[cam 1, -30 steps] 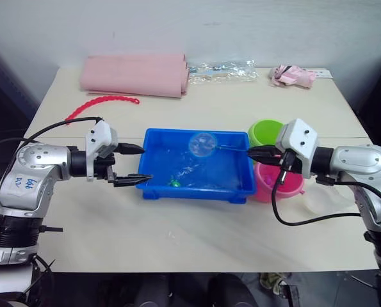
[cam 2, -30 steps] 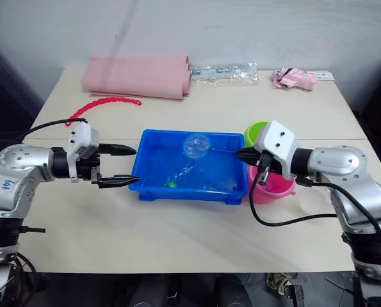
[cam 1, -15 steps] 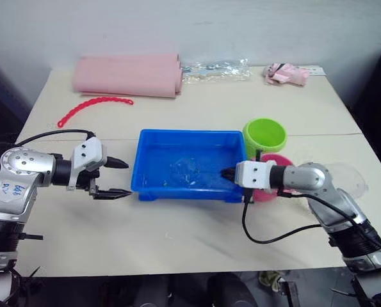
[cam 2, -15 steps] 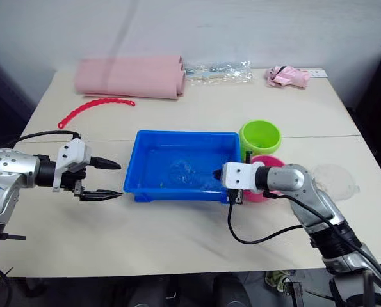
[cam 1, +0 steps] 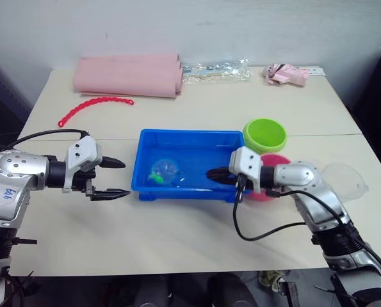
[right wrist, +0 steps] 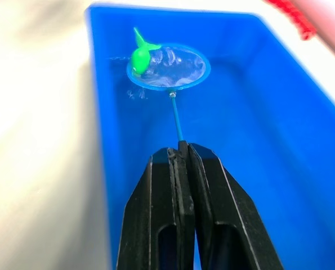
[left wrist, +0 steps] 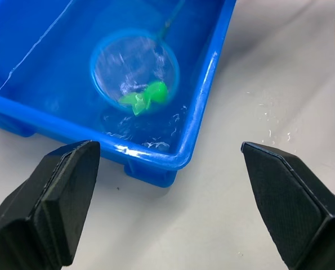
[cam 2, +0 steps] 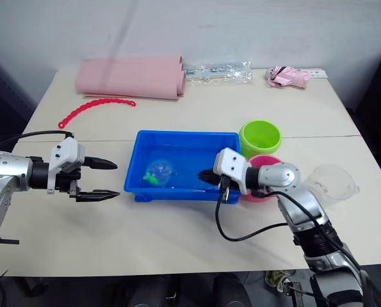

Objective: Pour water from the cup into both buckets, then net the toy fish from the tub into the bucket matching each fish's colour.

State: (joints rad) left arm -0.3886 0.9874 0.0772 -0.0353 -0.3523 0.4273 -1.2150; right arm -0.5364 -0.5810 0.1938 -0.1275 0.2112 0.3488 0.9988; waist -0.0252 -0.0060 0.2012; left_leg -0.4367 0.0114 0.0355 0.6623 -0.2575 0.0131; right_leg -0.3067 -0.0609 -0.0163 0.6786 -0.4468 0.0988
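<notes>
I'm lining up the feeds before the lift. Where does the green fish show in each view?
Left eye view: green fish in the net, left part of the tub.
Right eye view: the same spot, at the hoop's left edge.
Left wrist view: inside the hoop, near the tub's rim.
Right wrist view: on the hoop's rim.
Shared landmark: the net's blue hoop.

The tub (cam 1: 189, 165) is set mid-table, with the net (cam 1: 164, 171) and a fish (left wrist: 145, 97) in its left part. Two buckets (cam 1: 264, 135) are placed just right of the tub, one behind the other, and the cup (cam 1: 344, 179) further right. A chain (cam 1: 94, 107) and a roll (cam 1: 127, 74) are laid behind the tub.
</notes>
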